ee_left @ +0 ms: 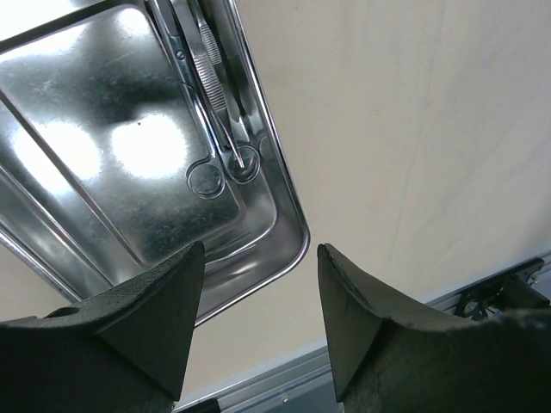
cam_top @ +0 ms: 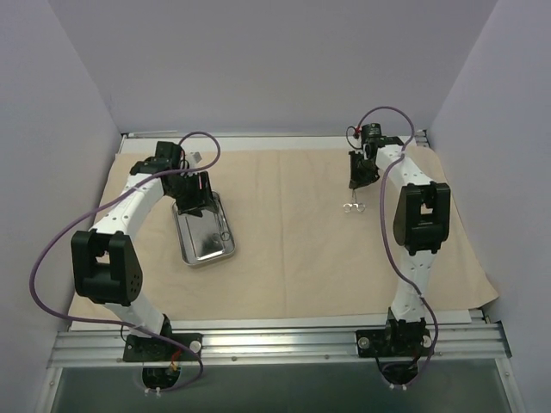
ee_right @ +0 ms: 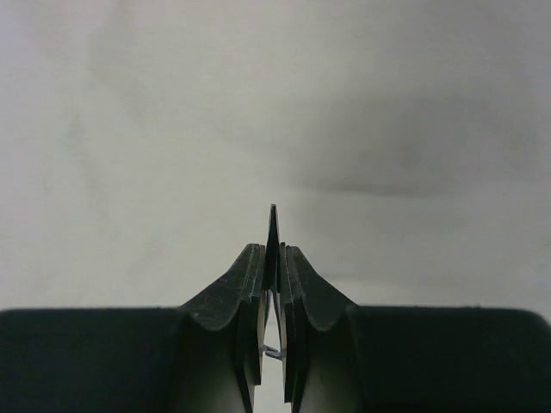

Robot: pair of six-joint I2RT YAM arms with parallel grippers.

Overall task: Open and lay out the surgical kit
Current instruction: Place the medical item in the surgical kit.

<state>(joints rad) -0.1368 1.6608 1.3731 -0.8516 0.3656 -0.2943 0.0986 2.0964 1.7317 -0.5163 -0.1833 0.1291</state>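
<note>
The tan cloth wrap lies spread flat over the table. The shiny steel tray sits on its left part, with thin metal instruments along one side of the tray. My left gripper hovers open and empty over the tray's far end, and in the left wrist view its fingers stand wide apart. My right gripper is shut on a thin metal instrument, held above the cloth at the back right. The instrument's ring handles hang below it.
An aluminium rail with both arm bases runs along the near edge. Pale walls close in the left, back and right sides. The cloth's right corner reaches past the table edge. Purple cables loop from both arms.
</note>
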